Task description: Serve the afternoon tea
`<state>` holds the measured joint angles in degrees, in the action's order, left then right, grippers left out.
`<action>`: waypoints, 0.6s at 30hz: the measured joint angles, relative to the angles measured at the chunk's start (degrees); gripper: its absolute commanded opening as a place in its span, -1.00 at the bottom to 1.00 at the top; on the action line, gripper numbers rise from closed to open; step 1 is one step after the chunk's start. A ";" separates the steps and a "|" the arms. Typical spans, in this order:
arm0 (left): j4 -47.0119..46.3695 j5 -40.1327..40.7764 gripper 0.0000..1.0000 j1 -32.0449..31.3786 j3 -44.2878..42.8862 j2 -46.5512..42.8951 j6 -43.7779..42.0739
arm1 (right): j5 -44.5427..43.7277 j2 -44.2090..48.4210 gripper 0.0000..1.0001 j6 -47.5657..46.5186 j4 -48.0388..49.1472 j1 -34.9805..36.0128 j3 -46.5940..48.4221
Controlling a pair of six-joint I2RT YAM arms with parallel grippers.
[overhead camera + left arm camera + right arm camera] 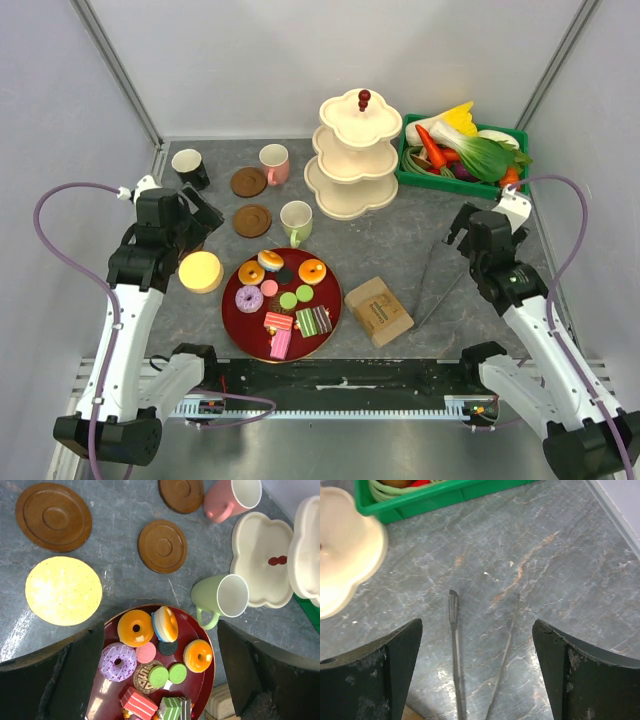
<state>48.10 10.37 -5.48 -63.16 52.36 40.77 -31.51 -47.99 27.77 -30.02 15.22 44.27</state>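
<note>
Black fingers (65, 680) of the left gripper (161, 630) stand spread wide with nothing between them, hovering left of and just beyond the red plate (332, 296). On that plate lie the pastries: three orange donuts (312, 271), a purple donut (249, 298), green macarons (288, 299) and striped cake slices (313, 320).

A pale-green mug (296, 222) stands just past the plate's far rim, and a brown coaster (252, 220) lies beside it. Farther beyond the plate are a second coaster (249, 182), the pink mug (274, 163) and the black mug (190, 168). A yellow disc (201, 271) lies just left of the plate, and a tan block (379, 311) just right of it.

The right gripper (477, 626), also wide open and empty, hangs over metal tongs (432, 280) lying on the table well right of the plate. A cream tiered stand (352, 155) and a green crate (460, 180) stand beyond, to the plate's far right.
</note>
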 measured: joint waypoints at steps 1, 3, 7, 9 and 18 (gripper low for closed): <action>-0.35 0.00 0.99 0.00 0.00 -0.35 -0.24 | 0.66 0.72 0.96 0.26 0.00 0.00 -0.02; -0.92 -0.04 0.99 0.00 0.00 -0.83 -0.70 | 2.03 2.73 0.96 1.07 0.17 0.00 -0.35; -1.70 -0.50 0.99 0.00 0.17 -0.46 -1.40 | 4.48 5.68 0.96 3.21 0.42 0.00 -1.73; -1.77 -0.55 0.99 0.00 0.22 -0.11 -1.84 | 5.29 6.05 0.96 4.46 0.33 0.00 -2.40; -1.77 -2.05 0.99 0.02 2.12 -1.22 -4.15 | 8.70 3.23 0.96 7.80 -6.05 0.00 -1.73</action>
<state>46.33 8.32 -5.45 -61.04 51.13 36.62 -22.81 -44.75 35.57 -36.07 15.22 42.54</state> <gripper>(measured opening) 0.993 0.980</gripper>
